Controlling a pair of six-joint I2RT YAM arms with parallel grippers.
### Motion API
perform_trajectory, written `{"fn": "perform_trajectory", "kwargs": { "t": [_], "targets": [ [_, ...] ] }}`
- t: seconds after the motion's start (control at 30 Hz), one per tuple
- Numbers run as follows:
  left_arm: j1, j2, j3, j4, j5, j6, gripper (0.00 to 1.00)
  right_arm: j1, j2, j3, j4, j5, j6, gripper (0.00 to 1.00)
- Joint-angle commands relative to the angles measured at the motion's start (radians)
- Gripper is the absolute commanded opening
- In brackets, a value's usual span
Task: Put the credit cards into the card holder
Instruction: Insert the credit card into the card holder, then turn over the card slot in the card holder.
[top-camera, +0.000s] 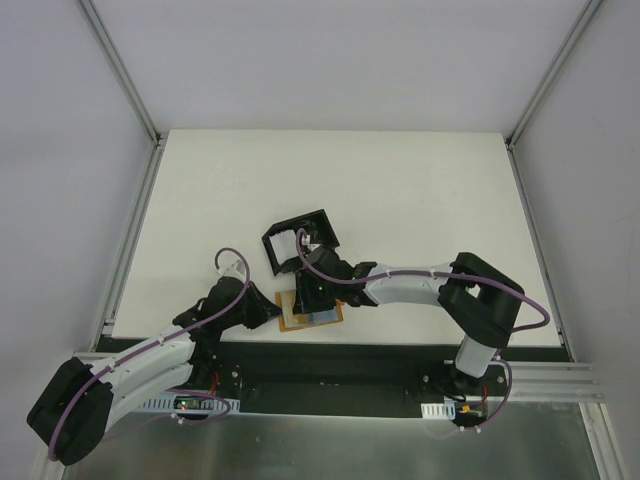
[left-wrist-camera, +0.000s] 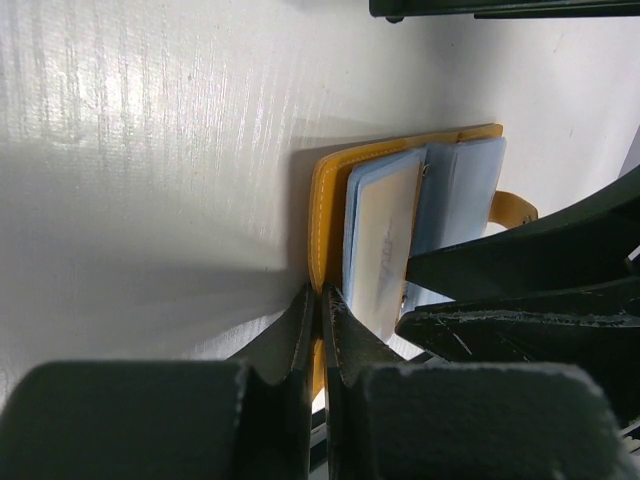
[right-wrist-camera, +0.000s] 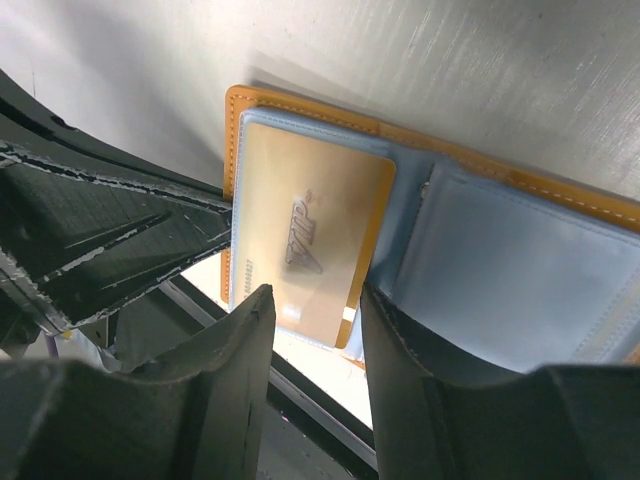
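One tan-orange credit card (right-wrist-camera: 305, 235) lies flat on the light-blue lining of an open tan-orange wallet (right-wrist-camera: 500, 270) at the table's near edge (top-camera: 310, 318). My right gripper (right-wrist-camera: 315, 295) hovers over the card's near end, open, with the card showing in the gap between the fingers. My left gripper (left-wrist-camera: 320, 295) is shut on the wallet's orange edge (left-wrist-camera: 330, 190), and the card (left-wrist-camera: 385, 240) shows just beyond it. The card holder (top-camera: 300, 243) is the wallet; a black open-topped box stands just behind it.
The two grippers sit close together over the wallet; the right gripper's dark fingers (left-wrist-camera: 520, 260) fill the right of the left wrist view. The table's front edge and a metal rail (top-camera: 330, 355) run directly below the wallet. White table (top-camera: 420, 190) stretches behind and to the sides.
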Motion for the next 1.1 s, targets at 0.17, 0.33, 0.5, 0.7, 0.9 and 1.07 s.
{"fn": "perform_trajectory", "kwargs": {
  "t": [0.17,0.33,0.5,0.7,0.9,1.07],
  "targets": [
    [0.011,0.011,0.023,-0.051,0.011,0.052,0.0,-0.003,-0.104,-0.031,0.04,0.053,-0.008,0.42],
    [0.011,-0.001,0.054,-0.074,0.012,0.076,0.0,-0.009,-0.182,-0.08,-0.006,0.182,-0.011,0.42],
    [0.011,-0.003,0.104,-0.108,0.028,0.118,0.0,-0.029,-0.189,-0.083,-0.112,0.232,-0.015,0.41],
    [0.009,0.026,0.164,-0.12,0.077,0.156,0.0,-0.031,-0.136,-0.071,-0.166,0.233,0.001,0.3],
    [0.003,0.097,0.25,-0.12,0.164,0.211,0.0,-0.029,-0.109,-0.06,-0.189,0.221,0.018,0.18],
    [-0.037,0.175,0.339,-0.12,0.226,0.25,0.0,-0.031,-0.109,-0.06,-0.183,0.221,0.02,0.16]
  ]
}}
